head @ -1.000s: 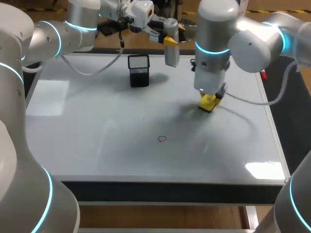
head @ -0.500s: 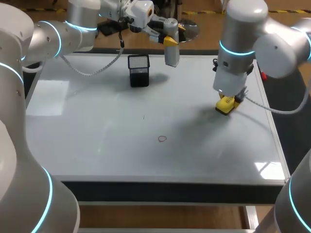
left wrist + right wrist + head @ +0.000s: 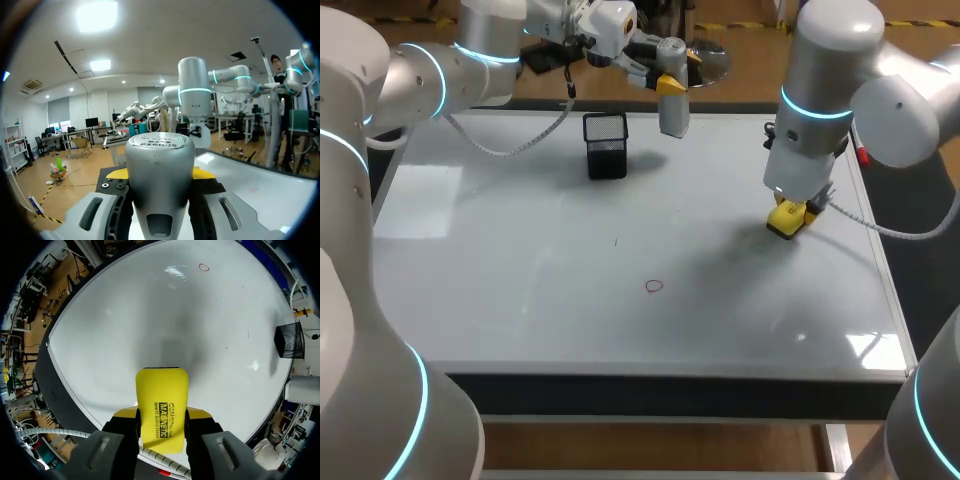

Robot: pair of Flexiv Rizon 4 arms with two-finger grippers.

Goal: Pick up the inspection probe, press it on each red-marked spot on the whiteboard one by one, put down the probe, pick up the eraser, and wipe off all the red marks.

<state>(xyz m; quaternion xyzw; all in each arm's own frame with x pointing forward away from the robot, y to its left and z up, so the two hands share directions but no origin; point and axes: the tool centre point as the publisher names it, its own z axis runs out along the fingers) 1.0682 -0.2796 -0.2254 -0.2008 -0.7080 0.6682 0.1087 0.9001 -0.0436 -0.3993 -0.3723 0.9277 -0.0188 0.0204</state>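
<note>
My left gripper (image 3: 670, 84) hangs above the whiteboard's (image 3: 500, 270) far edge, shut on the silver inspection probe (image 3: 673, 105), which stands upright. In the left wrist view the probe (image 3: 160, 170) fills the gap between the yellow-tipped fingers (image 3: 118, 173). On the board's right part, my right gripper (image 3: 787, 216) points down, shut on the yellow eraser (image 3: 785, 220), which is a little above the board's surface. The right wrist view shows the eraser (image 3: 162, 405) clamped between both fingers. One small red ring mark (image 3: 654, 286) lies near the board's middle front, well left of the eraser, and it shows far ahead as the red mark (image 3: 204, 267).
A black mesh holder (image 3: 605, 145) stands at the back of the board, left of the probe; the right wrist view also shows this holder (image 3: 289, 340). A tiny dark stroke (image 3: 616, 241) lies below it. A small red object (image 3: 863, 155) sits by the right edge.
My right arm has carried the eraser to the right across the board, away from the red ring. The left arm and probe have kept still.
</note>
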